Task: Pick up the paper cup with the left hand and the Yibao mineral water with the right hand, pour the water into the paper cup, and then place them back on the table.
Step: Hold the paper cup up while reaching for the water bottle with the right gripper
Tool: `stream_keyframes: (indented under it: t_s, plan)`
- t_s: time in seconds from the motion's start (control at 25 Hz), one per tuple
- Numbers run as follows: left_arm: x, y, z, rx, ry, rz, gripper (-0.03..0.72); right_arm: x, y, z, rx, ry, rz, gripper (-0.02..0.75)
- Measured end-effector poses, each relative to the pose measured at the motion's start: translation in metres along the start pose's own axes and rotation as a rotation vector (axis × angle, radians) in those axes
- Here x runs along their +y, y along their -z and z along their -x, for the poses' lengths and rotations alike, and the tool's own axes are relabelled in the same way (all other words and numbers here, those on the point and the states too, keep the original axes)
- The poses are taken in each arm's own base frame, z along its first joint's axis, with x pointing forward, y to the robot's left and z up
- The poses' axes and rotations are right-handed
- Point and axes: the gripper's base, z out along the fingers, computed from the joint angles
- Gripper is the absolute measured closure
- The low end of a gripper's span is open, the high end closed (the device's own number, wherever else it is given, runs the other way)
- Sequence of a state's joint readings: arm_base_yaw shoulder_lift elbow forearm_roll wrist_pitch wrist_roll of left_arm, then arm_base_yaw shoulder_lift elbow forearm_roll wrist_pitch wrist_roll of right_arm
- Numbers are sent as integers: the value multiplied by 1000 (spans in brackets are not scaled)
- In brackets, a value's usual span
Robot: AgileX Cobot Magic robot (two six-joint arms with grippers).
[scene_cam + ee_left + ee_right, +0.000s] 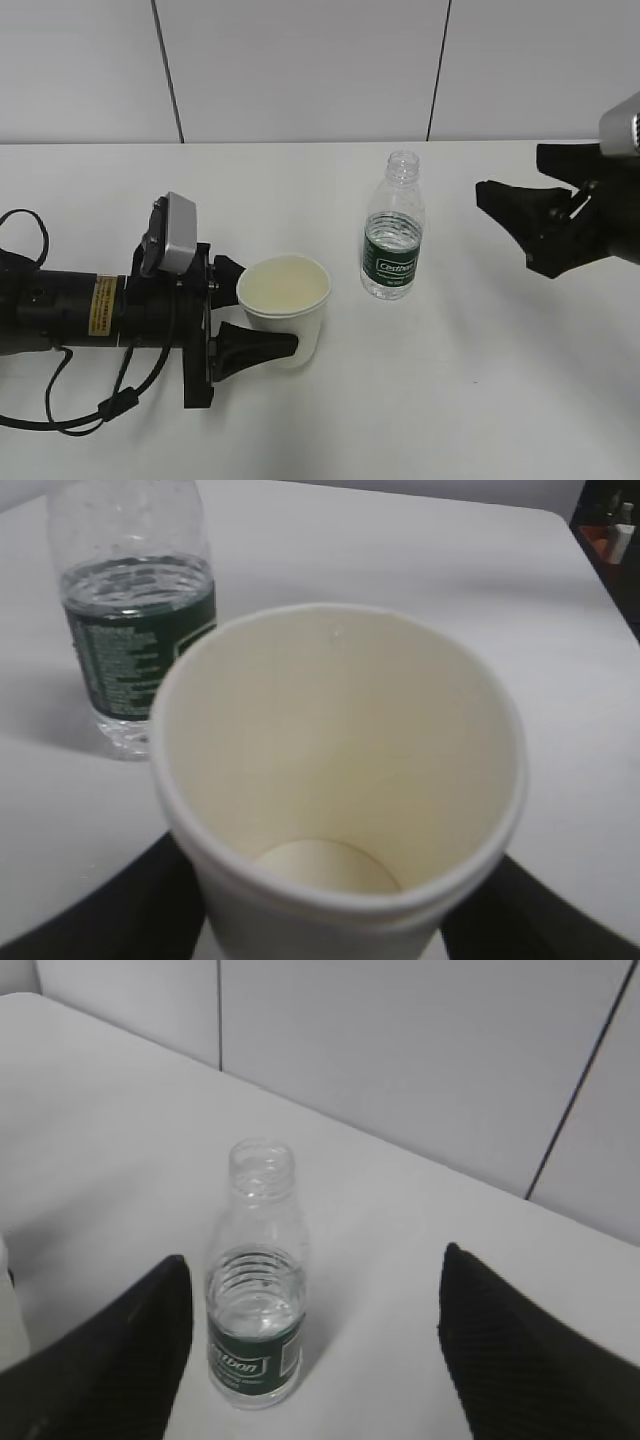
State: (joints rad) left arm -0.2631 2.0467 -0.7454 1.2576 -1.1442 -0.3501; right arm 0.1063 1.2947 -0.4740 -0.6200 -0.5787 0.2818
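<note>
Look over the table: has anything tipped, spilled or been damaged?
Nothing stands out. The bottle stands upright, uncapped, on a dry table. The cup is upright, empty and undented between the left gripper's fingers. The right gripper is open, apart from the bottle.

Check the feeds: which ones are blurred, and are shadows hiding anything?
Left wrist view: cream paper cup fairly sharp, clear green-labelled plastic bottle behind it soft. Right wrist view: bottle sharp, black right hand fingers blurred at the edges. Exterior view: crisp, even light, faint shadows on the white table.
</note>
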Motion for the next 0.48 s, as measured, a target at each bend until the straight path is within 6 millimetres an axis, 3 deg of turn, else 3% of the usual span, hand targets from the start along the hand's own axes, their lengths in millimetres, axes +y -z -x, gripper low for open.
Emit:
stream_keyframes:
  t_s: [0.16,0.28,0.48]
  plan:
    - [-3,0,-1,10,-3,-28,228,3,-10,-10,9,-12,45,175]
    - [-3,0,-1,9,-4,-28,228,5,-23,-28,58,-40,80,175]
    - [-2,0,0,7,-1,-21,228,14,-45,-53,-2,-29,176,175]
